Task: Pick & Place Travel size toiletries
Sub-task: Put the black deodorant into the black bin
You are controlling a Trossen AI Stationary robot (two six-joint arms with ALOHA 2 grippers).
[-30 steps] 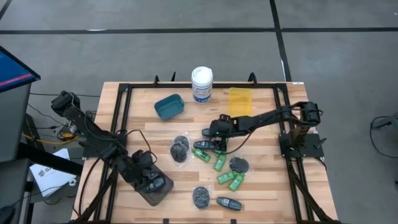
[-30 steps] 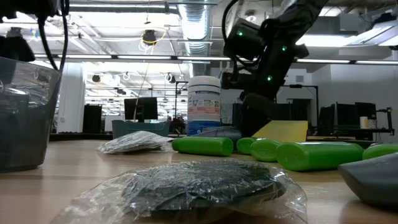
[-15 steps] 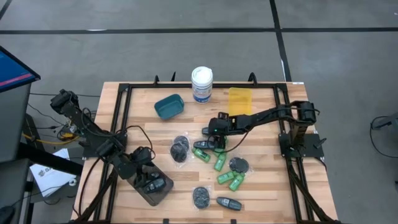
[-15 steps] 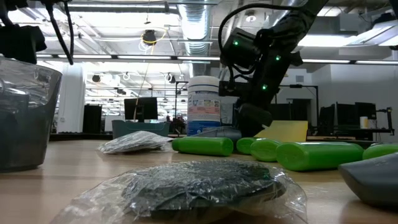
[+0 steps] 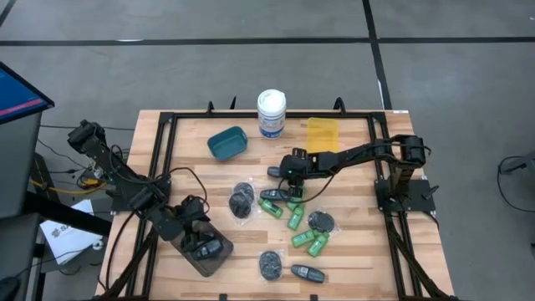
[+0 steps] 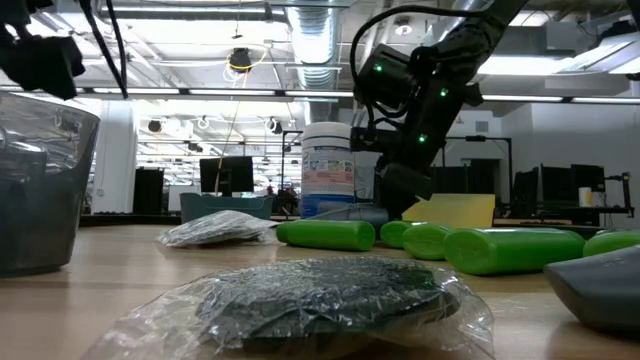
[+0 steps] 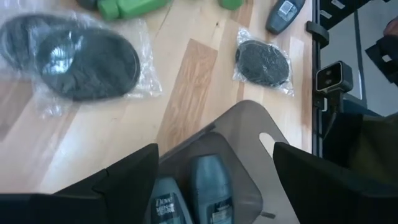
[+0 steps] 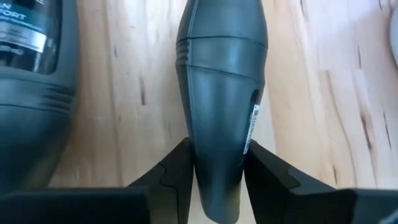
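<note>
- Right pincer (image 8: 217, 171) pinches a dark grey mini bottle (image 8: 222, 93) mid-bench (image 5: 359, 251), apparently just off the wood.
- Green mini bottles (image 5: 294, 219) lie close beside.
- Left pincer (image 7: 214, 165) spread above the clear bin (image 7: 249, 134) holding two dark bottles (image 7: 208, 186).

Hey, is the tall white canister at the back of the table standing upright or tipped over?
Upright. The white canister shows its round lid from above, and the low view shows it standing vertically.
</note>
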